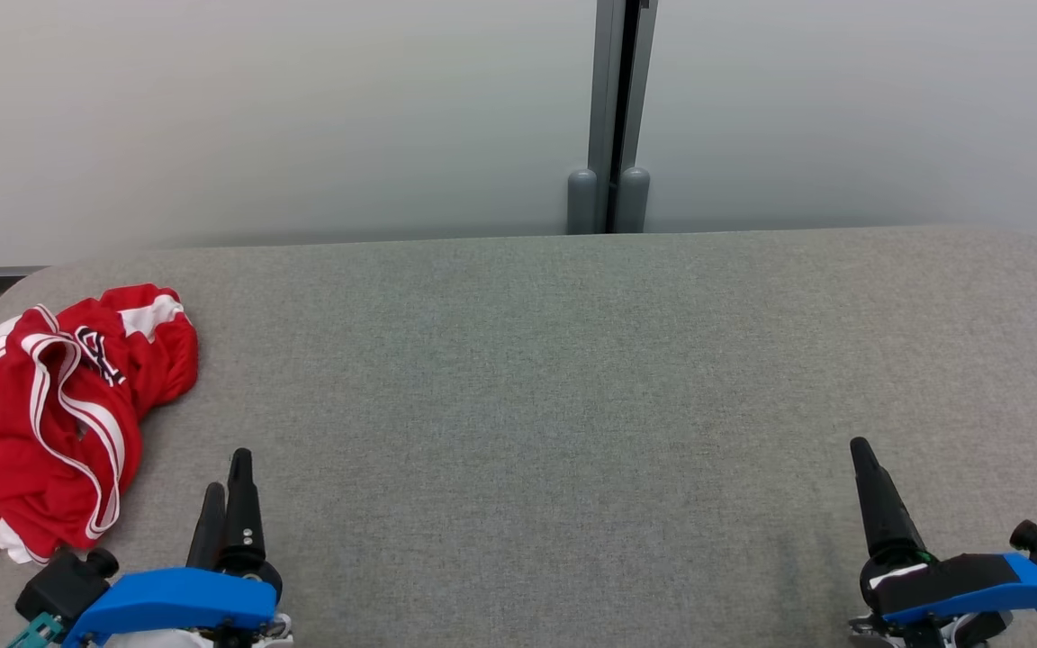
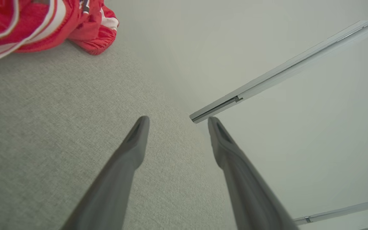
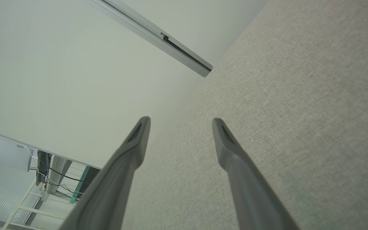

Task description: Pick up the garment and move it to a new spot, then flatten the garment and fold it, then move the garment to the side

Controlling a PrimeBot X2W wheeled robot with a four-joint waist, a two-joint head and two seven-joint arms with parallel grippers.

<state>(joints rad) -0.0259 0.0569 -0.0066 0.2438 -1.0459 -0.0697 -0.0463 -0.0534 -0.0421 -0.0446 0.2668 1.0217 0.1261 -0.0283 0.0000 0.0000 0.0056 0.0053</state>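
Our left hand (image 2: 177, 118) and right hand (image 3: 179, 119) hover released and empty, the crumpled garment (image 1: 41, 423) awaiting pickup on the bench (image 1: 572, 378).

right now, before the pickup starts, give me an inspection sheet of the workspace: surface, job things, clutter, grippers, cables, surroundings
surface: grey fabric-covered table, flat, no stains seen
job's things: red garment with white stripes, crumpled at the robot's left end of the table, not held
clutter: nothing seen
grippers: left gripper open and empty, close to the garment but not gripping it; right gripper open and empty, above bare fabric on the right side
cables: dark cables by a stand beyond the table, in the right wrist view
surroundings: pale wall panels behind the table, joined by a grey post
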